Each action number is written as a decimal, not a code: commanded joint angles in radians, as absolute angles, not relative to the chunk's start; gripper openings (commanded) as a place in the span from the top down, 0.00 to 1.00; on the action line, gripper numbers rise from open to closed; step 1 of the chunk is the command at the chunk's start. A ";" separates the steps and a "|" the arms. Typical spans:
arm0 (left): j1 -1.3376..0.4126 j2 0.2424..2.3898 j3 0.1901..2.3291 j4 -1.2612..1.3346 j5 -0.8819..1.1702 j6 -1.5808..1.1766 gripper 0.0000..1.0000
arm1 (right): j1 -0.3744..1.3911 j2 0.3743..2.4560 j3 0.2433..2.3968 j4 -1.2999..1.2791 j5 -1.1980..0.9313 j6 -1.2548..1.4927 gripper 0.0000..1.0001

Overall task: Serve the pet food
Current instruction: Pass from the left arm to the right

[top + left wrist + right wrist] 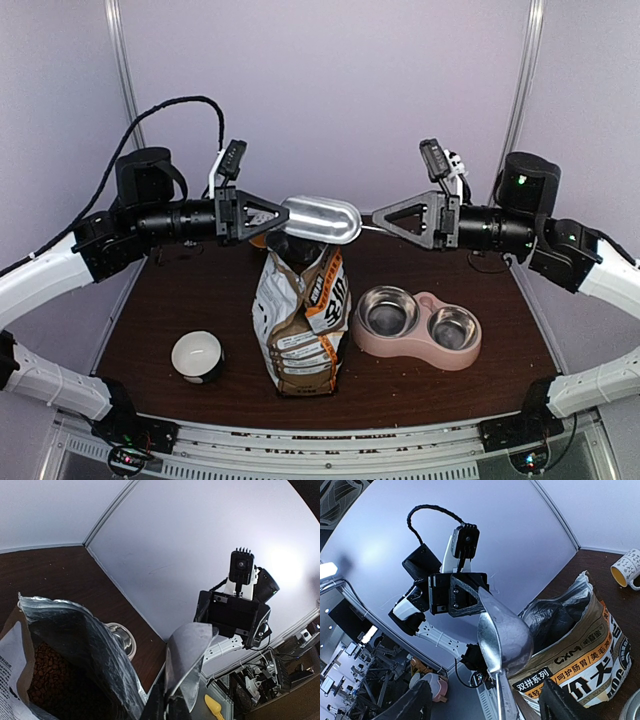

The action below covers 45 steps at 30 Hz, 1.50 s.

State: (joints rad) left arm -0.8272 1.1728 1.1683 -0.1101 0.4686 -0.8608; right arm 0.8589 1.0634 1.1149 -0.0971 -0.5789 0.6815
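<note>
A tan, orange and black printed bag (300, 320) stands upright before me, midway across the dark brown surface (190, 290), its foil-lined top pulled open. Just above that mouth hangs a silver metal scoop (322, 220) — roughly level, its thin handle pointing to my right. Near the bag on my right sits a pink double bowl (415, 352) with two steel cups (388, 312) side by side. On my left, apart from the bag, a white bowl with a dark outside stands upright. Pale walls (330, 90) close in the back.
</note>
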 commanded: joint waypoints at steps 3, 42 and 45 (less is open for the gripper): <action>-0.822 1.178 1.207 -0.068 0.460 -0.869 1.00 | 0.905 1.105 1.179 -0.181 -0.538 0.626 0.33; -0.819 1.174 1.390 -0.587 0.138 -0.618 0.37 | 0.922 1.020 1.153 -0.259 -0.264 0.559 1.00; -0.821 1.216 1.448 -0.724 0.068 -0.604 0.37 | 0.922 1.002 1.154 -0.297 -0.225 0.540 1.00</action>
